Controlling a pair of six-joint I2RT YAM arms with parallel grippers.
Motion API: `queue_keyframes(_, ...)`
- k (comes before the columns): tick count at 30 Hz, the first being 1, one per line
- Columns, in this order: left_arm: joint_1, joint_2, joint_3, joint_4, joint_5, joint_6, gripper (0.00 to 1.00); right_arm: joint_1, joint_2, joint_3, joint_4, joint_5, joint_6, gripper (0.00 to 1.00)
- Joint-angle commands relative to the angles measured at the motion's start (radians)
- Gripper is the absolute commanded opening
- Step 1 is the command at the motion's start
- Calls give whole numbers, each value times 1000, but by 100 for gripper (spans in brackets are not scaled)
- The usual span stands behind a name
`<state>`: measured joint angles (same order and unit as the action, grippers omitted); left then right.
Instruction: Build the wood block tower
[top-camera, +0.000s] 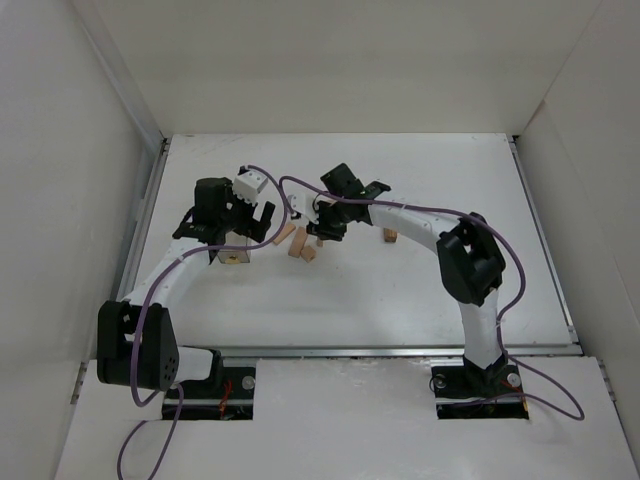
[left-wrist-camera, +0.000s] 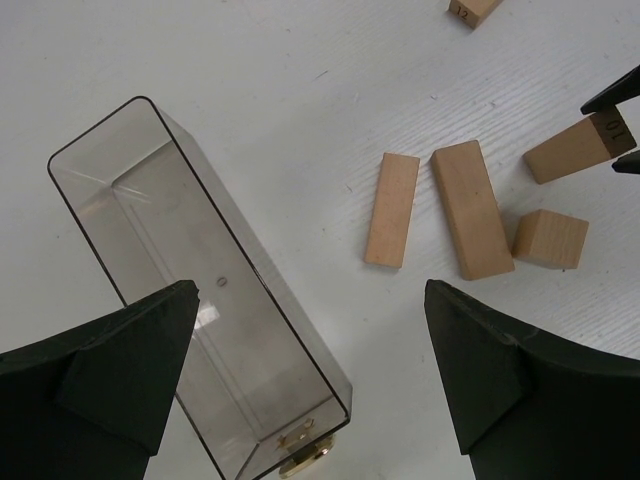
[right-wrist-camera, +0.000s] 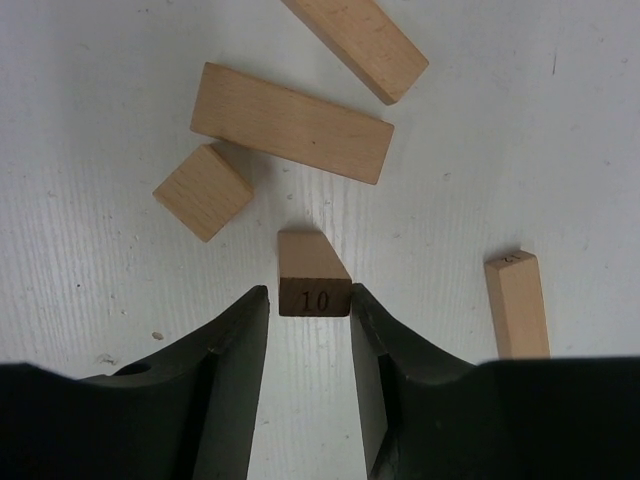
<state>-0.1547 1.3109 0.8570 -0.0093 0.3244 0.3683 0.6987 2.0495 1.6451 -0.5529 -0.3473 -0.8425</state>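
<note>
1. The right pincer (right-wrist-camera: 310, 300) straddles the near end of the block stamped 10 (right-wrist-camera: 313, 268). One finger seems to touch its side and the other shows a sliver of gap, so I cannot tell whether it is truly clamped. If it bites only that end, the block may pivot or slip out on the lift
2. The cube (right-wrist-camera: 203, 192) and the long plank (right-wrist-camera: 292, 122) lie just beyond that block. A forward drift of the fingers would likely nudge them and scatter the layout
3. No tower stands yet. The block stamped 10 stands on end; the other wood blocks lie loose on the white worktop (top-camera: 420, 290), clustered between the two arms, with one narrow plank (right-wrist-camera: 518, 305) apart to the side. With only the block stamped 10 upright, I judge the first stood pieces will topple easily if released off-square
4. The left pincer (left-wrist-camera: 310, 295) is spread wide and holds nothing. It hangs over the clear box (left-wrist-camera: 150, 220), with a thin plank (left-wrist-camera: 392, 210) lying near the box. Both arms crowd the same patch, so the wrists may bump if either swings inward
5. Pose, from the top view: the right arm reaches forward and to the left, elbow raised, wrist angled down at the cluster. The left arm arcs up from its base and bends inward, wrist pointing down, near the right one but apart from it
</note>
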Motion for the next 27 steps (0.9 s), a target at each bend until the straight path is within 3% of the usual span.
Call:
queue_keyframes(1,6,-38,-10,19,21,7,95,7,9,15,16,-22,-29,44)
queue_keyframes(13,6,-38,-19,19,30,18,95,7,9,36,34,-24,2,48)
queue_keyframes(15,6,-38,-19,19,39,27,95,7,9,45,34,-24,2,71)
queue_keyframes(17,6,-38,-29,19,48,27,96,7,0,45,44,-24,11,73)
queue_keyframes(18,6,-38,-29,19,48,37,96,7,-9,45,44,-24,11,100)
queue_keyframes(27,6,14,0,-40,177,142,98,-16,-141,-40,172,-4,62,100)
